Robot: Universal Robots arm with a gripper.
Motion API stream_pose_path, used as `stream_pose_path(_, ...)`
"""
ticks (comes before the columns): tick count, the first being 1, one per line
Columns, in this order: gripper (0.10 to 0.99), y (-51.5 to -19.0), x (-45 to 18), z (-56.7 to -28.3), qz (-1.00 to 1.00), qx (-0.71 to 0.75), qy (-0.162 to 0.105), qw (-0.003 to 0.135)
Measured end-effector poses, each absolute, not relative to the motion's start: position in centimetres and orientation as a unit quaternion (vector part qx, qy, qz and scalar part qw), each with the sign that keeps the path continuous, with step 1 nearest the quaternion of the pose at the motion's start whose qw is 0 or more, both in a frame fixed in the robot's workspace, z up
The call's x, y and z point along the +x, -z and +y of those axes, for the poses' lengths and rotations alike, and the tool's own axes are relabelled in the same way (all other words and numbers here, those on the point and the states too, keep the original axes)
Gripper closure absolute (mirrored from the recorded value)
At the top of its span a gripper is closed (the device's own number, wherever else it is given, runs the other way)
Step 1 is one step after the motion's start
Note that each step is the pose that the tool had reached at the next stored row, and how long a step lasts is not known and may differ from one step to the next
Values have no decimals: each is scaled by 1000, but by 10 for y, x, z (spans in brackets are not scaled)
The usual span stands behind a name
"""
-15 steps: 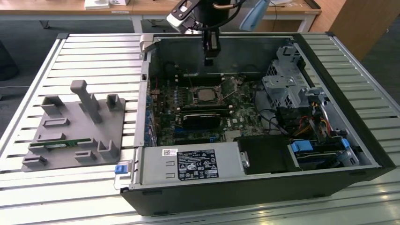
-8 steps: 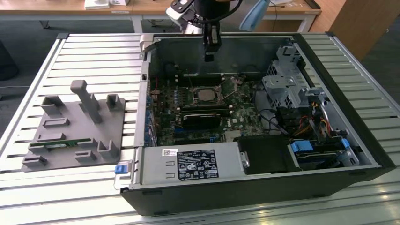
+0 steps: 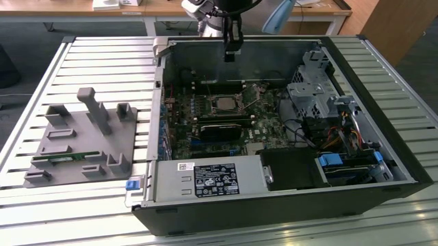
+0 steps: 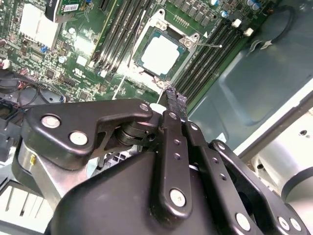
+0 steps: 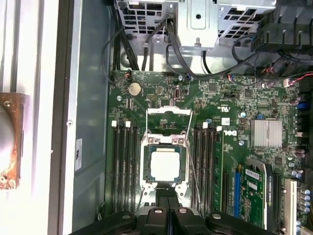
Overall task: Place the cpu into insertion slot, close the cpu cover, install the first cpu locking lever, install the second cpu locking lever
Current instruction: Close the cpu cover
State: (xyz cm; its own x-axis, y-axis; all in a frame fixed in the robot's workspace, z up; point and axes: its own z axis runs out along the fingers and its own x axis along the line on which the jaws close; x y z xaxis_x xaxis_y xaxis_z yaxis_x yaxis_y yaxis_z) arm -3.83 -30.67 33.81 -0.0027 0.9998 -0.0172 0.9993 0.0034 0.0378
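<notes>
We find the open computer case [image 3: 274, 218], its motherboard [image 5: 215, 98] exposed. The gripper [image 4: 176, 100] hangs above the socket, fingertips pressed together and empty. The cpu [image 5: 164, 164] lies flat in the insertion slot [image 5: 147, 164], top upward; being square, it has no long axis. We judge that the cover-and-lever work is in hand and calls for a careful descent.
</notes>
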Motion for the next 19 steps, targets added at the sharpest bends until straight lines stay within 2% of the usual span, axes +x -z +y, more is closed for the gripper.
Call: stream_pose_path(19,980,-342,-20,-307,708,706,-7,19)
